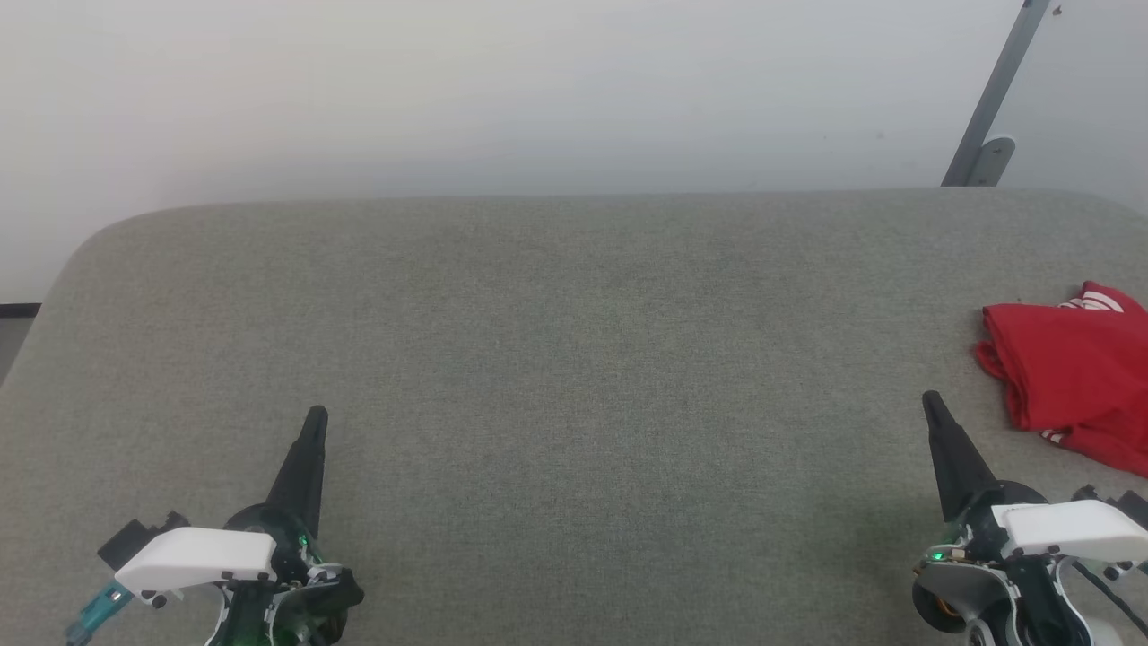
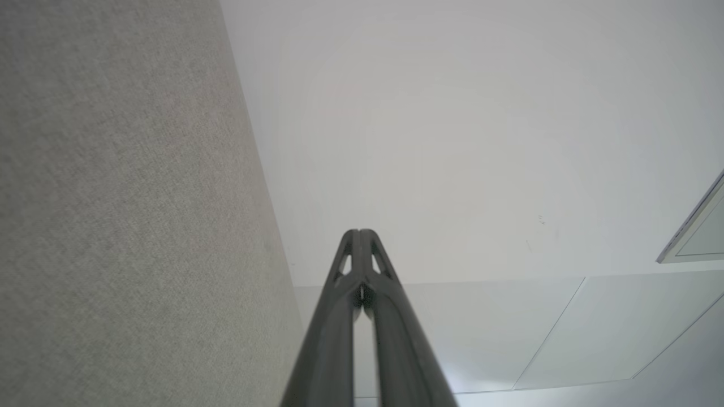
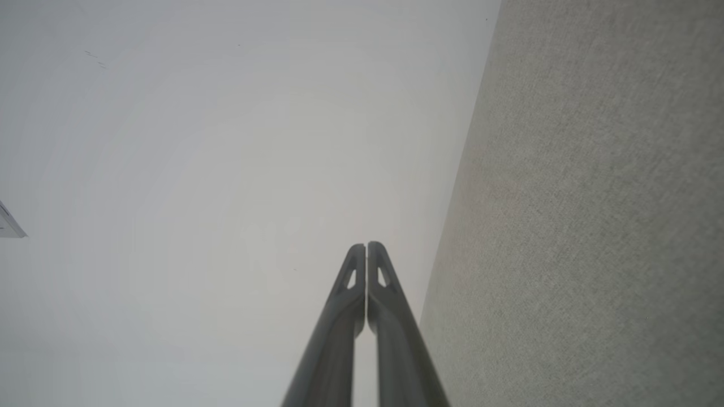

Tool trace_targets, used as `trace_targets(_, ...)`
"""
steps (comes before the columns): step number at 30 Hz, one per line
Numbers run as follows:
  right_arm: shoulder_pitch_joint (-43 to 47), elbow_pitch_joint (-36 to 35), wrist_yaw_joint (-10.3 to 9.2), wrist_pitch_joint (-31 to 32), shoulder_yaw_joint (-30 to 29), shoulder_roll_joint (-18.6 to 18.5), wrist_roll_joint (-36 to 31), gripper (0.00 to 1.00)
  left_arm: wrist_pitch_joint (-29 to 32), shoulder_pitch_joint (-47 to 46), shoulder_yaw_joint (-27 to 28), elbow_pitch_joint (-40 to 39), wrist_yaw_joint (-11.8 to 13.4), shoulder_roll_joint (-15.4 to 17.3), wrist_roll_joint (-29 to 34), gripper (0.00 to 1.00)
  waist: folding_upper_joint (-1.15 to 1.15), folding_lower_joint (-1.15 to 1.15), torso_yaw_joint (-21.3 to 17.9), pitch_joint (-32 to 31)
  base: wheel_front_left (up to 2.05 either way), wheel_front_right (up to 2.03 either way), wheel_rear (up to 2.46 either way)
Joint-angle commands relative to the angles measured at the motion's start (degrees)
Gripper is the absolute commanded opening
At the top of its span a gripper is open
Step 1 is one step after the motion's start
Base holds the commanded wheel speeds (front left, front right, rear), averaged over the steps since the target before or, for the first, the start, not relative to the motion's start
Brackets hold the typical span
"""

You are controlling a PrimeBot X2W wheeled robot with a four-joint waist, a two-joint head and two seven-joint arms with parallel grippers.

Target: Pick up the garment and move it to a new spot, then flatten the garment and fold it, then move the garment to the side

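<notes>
Hovering over counter (image 1: 574, 341) near edge: our left end effector (image 1: 315, 417) and right end effector (image 1: 932, 401), both pressed together, empty. We see garment (image 1: 1072, 368) folded on counter at its right edge, touching neither end effector.

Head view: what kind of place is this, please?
Probably a plain indoor test room or lab, not a home: a grey fabric-covered table stands against a bare white wall, with a metal strut behind it and one folded red garment on it.
</notes>
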Motion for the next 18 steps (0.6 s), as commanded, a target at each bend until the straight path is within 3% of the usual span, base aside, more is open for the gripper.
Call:
trace_targets(1,-0.33,-0.2,0.03,0.13,-0.03,0.16,0.25,0.0,0.18,-0.69,0.15,-0.02,-0.16,-0.07,-0.19,0.0,0.0,0.0,0.0,0.0,0.0,0.0,0.0)
trace_targets(18,-0.33,-0.2,0.03,0.13,-0.03,0.16,0.25,0.0,0.17,-0.69,0.14,-0.02,-0.16,-0.07,-0.2,0.0,0.0,0.0,0.0,0.0,0.0,0.0,0.0)
